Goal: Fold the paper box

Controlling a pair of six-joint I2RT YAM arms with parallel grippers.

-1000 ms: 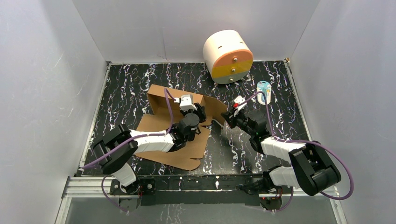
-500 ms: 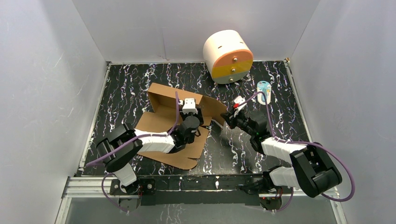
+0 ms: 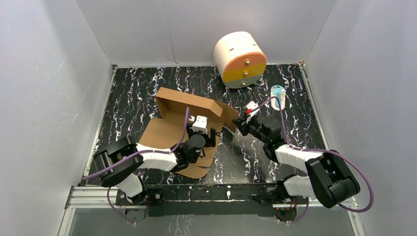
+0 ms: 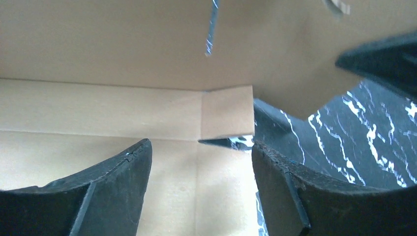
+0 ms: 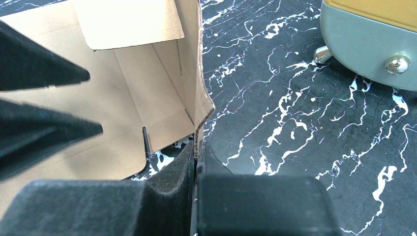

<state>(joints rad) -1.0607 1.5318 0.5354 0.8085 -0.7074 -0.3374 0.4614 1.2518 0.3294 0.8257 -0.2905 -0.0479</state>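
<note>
1. The left arm (image 3: 152, 151) reaches low over the box (image 3: 164, 130), which lies half-folded mid-table (image 3: 128, 98) with its back wall raised.
2. The left gripper (image 4: 201, 147) is above the box floor, fingers apart and holding nothing.
3. The right arm (image 3: 295, 155) stretches forward-left, and the right gripper (image 5: 196, 157) pinches the box's right flap edge.
4. From above, the left wrist hides the box's middle.

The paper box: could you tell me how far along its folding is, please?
Done: a rear wall of the paper box stands up. In hand: the right gripper pinches its right flap; the left gripper is open above the base. Left: the near panels lie flat, unfolded.
</note>
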